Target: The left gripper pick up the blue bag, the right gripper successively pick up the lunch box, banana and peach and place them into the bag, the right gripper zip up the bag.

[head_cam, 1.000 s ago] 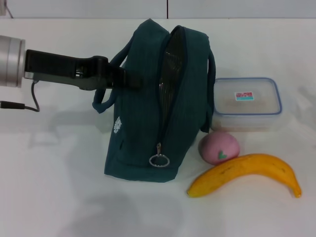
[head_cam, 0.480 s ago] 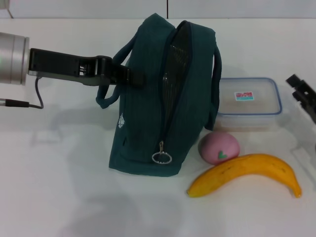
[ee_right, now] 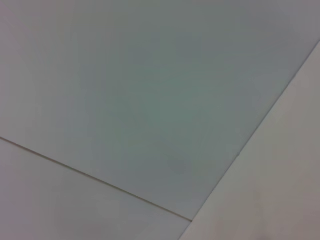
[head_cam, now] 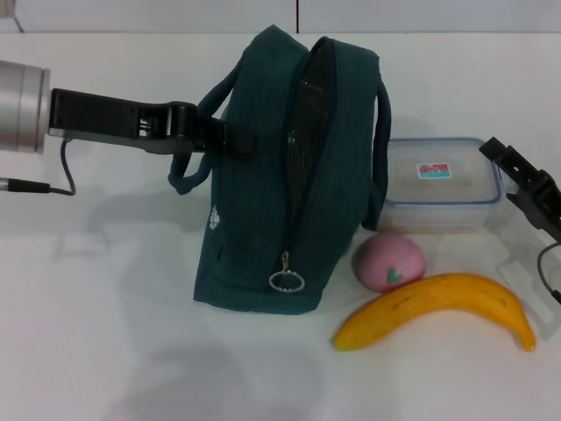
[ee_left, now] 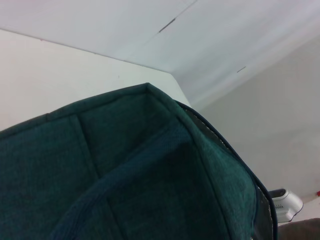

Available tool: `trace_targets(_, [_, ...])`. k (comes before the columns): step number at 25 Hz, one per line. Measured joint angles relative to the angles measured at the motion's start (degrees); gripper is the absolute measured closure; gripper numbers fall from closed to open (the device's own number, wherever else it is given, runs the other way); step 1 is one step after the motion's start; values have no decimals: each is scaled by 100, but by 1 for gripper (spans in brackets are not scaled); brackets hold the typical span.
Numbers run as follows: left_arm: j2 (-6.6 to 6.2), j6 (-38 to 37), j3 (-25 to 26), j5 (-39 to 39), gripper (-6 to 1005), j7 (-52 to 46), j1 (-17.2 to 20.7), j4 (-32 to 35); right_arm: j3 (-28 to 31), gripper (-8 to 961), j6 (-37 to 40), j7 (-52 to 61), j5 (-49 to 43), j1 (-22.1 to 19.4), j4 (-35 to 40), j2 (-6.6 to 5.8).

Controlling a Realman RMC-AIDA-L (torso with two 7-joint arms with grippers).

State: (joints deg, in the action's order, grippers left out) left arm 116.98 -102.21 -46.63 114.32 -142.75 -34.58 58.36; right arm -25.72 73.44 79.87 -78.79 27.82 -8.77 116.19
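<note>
From the head camera, the blue bag [head_cam: 294,175] stands upright on the white table [head_cam: 105,333], its zipper open along the top and down the front, silver lining showing in the gap, and the ring pull [head_cam: 285,281] hanging low on the front. The left gripper [head_cam: 230,139] reaches in from the left and is clamped on the bag's near loop handle [head_cam: 195,145], at the bag's upper left side. To the right of the bag sits the lunch box [head_cam: 438,182], lid on, close to the bag's far handle. In front of the box lies the peach [head_cam: 389,261], just beside the bag's lower right corner, and the banana [head_cam: 438,307] curves in front of the peach, touching or nearly touching it. The right gripper [head_cam: 524,189] enters at the right edge, just beside the lunch box's right end; its fingers are open.

The left wrist camera shows the bag [ee_left: 125,175] filling the lower part of the view, with the zipper edge and pale wall behind.

The right wrist camera shows only plain pale surfaces with seams.
</note>
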Motion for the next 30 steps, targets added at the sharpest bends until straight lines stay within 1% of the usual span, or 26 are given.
trace_targets(5, [0, 0, 5, 0, 945, 9, 7, 0, -4, 233, -7, 58, -35, 35, -4, 0])
trace_targets(10, [0, 0, 13, 19, 946, 18, 19, -4, 17, 237, 28, 72, -41, -19, -8, 0])
trace_targets(15, [0, 0, -7, 25, 946, 14, 19, -8, -9, 406, 49, 103, -41, -71, -3, 0])
trace_targets(20, [0, 0, -18, 27, 945, 16, 7, -9, -15, 636, 93, 140, -41, -143, 41, -17])
trace_targets(28, [0, 1, -29, 41, 945, 28, -14, -9, -21, 817, 319, 144, -40, -174, 99, -35])
trace_targets(30, [0, 5, -30, 42, 945, 33, -14, -9, -21, 822, 380, 156, -40, -179, 128, -36])
